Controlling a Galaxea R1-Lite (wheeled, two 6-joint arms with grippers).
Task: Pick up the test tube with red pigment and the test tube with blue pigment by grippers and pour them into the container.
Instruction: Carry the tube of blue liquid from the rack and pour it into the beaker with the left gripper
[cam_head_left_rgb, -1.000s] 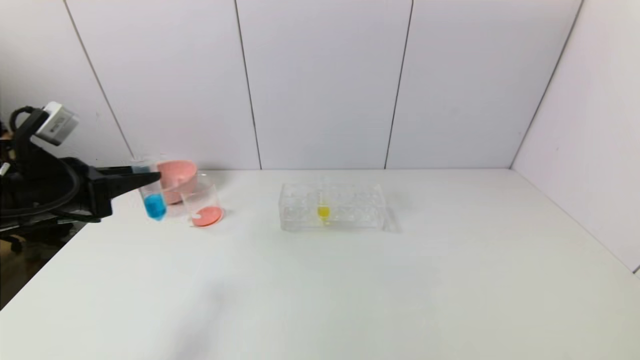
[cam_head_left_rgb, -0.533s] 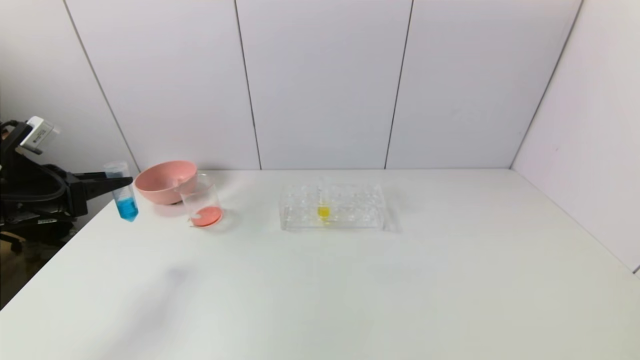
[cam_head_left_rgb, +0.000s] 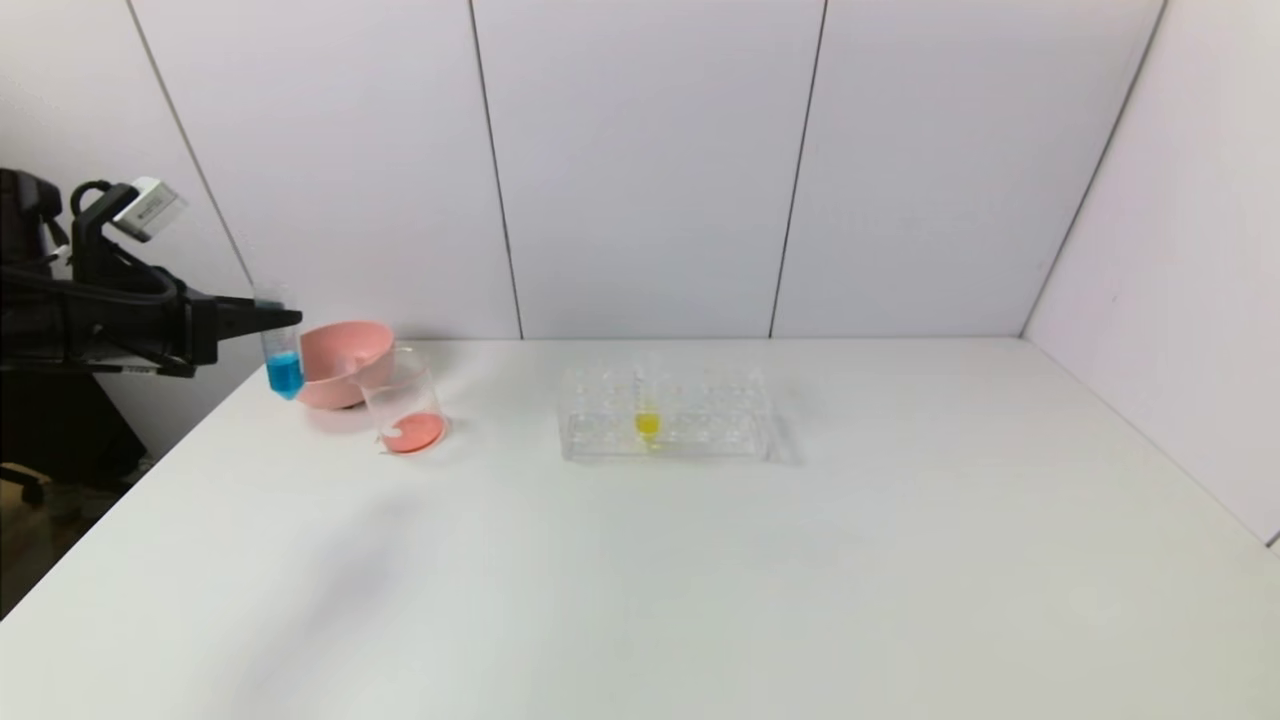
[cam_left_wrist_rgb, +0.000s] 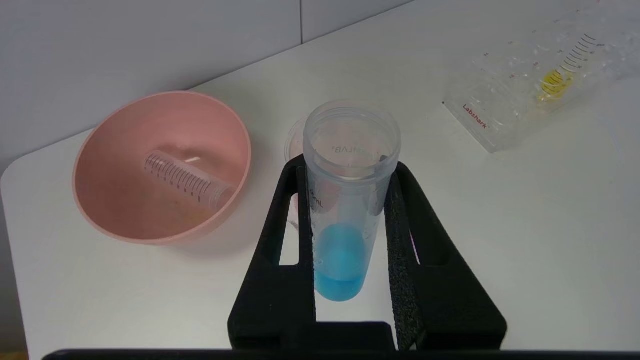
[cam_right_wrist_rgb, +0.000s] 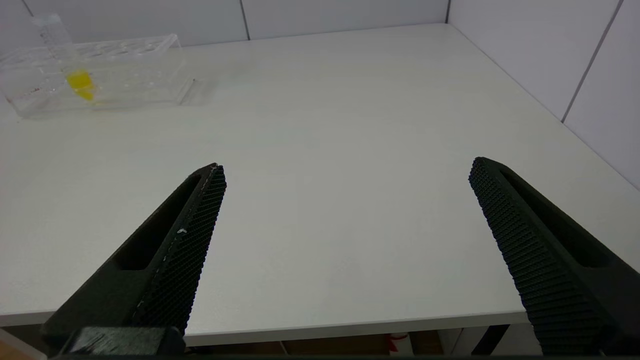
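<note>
My left gripper (cam_head_left_rgb: 285, 318) is shut on the test tube with blue pigment (cam_head_left_rgb: 283, 352) and holds it upright in the air beside the pink bowl, to the left of the container. In the left wrist view the black fingers (cam_left_wrist_rgb: 400, 220) clamp the tube (cam_left_wrist_rgb: 342, 250), which holds blue liquid at its bottom. The container (cam_head_left_rgb: 404, 404) is a clear glass beaker with orange-red liquid at its bottom. No tube with red liquid shows. My right gripper (cam_right_wrist_rgb: 347, 165) is open and empty over the table's near edge, out of the head view.
A pink bowl (cam_head_left_rgb: 345, 362) stands behind the beaker, with an empty clear tube (cam_left_wrist_rgb: 186, 177) lying in it. A clear tube rack (cam_head_left_rgb: 665, 425) at the table's middle holds a tube with yellow liquid (cam_head_left_rgb: 647, 421). White walls stand behind and at the right.
My left gripper, with the blue tube, swung left away from the beaker, then moved toward the back and came back right to the pink bowl's side. The tube stays upright.
</note>
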